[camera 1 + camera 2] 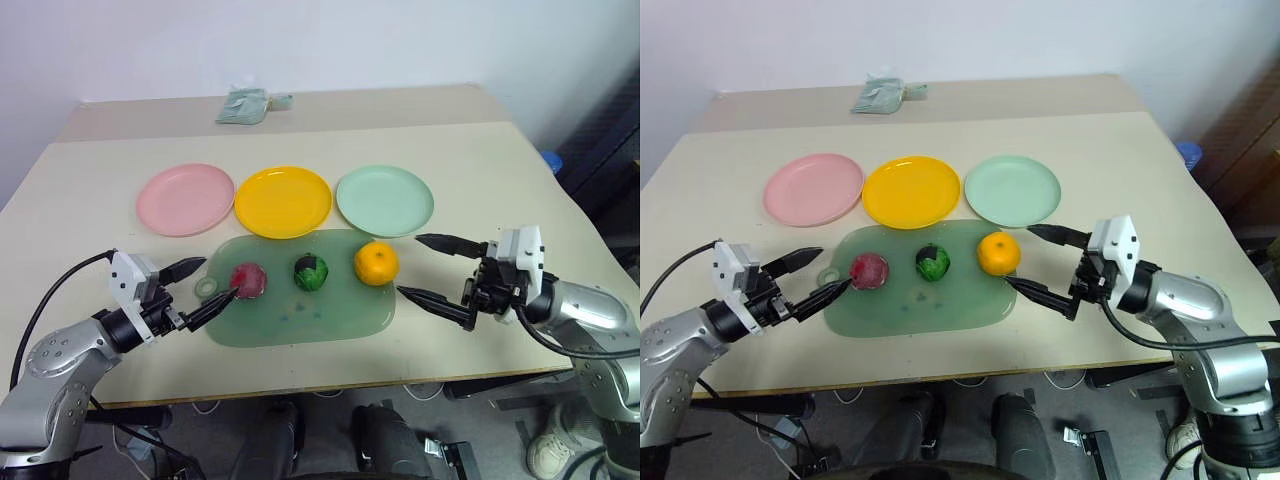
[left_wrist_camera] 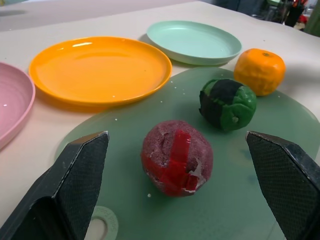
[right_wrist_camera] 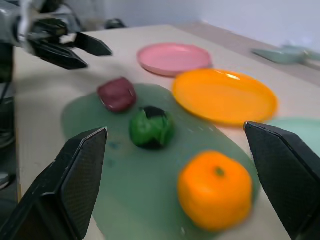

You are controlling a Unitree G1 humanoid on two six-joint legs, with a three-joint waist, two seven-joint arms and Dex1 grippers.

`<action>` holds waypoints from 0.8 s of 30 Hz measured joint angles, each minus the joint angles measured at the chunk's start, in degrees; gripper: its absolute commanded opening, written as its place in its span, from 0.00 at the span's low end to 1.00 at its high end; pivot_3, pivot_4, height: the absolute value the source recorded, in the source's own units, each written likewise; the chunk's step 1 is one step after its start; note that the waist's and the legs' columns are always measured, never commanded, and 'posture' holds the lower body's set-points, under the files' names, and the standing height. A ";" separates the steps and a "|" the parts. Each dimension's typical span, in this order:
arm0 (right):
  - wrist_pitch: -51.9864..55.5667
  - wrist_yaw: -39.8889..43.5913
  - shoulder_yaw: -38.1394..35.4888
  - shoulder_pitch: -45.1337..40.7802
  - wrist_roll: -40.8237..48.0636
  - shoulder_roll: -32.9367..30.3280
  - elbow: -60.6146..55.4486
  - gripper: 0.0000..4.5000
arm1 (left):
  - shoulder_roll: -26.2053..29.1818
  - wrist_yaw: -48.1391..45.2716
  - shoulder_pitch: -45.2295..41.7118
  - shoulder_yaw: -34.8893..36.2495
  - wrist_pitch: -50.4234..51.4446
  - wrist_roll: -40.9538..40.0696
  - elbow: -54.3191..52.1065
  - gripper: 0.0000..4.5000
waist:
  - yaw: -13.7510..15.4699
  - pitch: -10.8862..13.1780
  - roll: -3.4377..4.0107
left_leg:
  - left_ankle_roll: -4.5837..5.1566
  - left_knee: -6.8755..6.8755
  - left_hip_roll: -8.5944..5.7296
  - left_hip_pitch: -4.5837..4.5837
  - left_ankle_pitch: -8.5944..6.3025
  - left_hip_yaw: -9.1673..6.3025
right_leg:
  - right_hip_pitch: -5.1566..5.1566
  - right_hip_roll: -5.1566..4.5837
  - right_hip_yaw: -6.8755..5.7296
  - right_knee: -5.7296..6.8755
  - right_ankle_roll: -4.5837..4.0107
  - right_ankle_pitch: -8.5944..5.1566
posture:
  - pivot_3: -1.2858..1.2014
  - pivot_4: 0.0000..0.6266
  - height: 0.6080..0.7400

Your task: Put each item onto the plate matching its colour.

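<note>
Dark red fruit (image 2: 176, 163), fuzzy with glossy red tape, sits between the left gripper's (image 1: 201, 289) wide-open, empty fingers; right gripper (image 1: 434, 268) likewise gapes.

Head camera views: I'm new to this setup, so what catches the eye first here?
Three round plastic plates, pale pink, yellow and mint green, sit in a row. Nearer, a translucent green mat carries a dark red, a dark green and an orange toy fruit.
</note>
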 measured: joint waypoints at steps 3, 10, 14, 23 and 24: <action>-0.06 1.54 2.46 -4.72 -0.76 0.25 2.49 0.99 | -0.27 -0.04 -1.17 -1.58 -0.26 1.13 1.67 1.00 | 0.04 0.00 0.00 | 0.00 -0.01 0.00 -0.01 0.00 0.00 | -0.01 0.00 -0.01 -0.01 0.00 0.00 | 0.52 0.24 1.00; -0.53 3.44 5.37 -8.82 -2.58 1.19 6.16 0.99 | -1.06 1.20 -3.47 -4.15 -0.21 3.87 3.65 1.00 | 0.06 0.01 -0.01 | 0.01 -0.01 -0.01 -0.05 -0.01 0.00 | -0.06 0.00 0.00 0.01 0.01 0.02 | 0.52 0.24 1.00; -0.50 3.42 5.41 -9.59 -2.79 1.24 6.16 0.99 | -1.21 2.19 -4.95 -5.20 -0.04 4.87 3.66 1.00 | 0.01 0.01 -0.01 | 0.01 -0.03 -0.01 -0.06 -0.01 0.00 | -0.09 0.00 0.01 0.01 0.01 0.02 | 0.52 0.24 1.00; -0.45 2.53 5.44 -9.95 -3.29 1.59 6.10 0.99 | -2.38 3.82 -7.40 -11.79 2.33 8.35 4.62 1.00 | 0.11 0.01 -0.01 | 0.01 -0.01 -0.01 -0.06 -0.01 0.00 | -0.10 0.00 0.01 0.06 0.01 0.02 | 0.52 0.24 1.00; -0.45 2.38 5.41 -9.89 -3.31 1.59 6.07 0.99 | -2.64 3.98 -7.89 -12.51 2.35 8.72 4.72 1.00 | 0.09 0.00 -0.01 | 0.01 -0.01 -0.01 -0.06 -0.01 0.00 | -0.10 0.00 0.01 0.05 0.01 0.03 | 0.52 0.24 1.00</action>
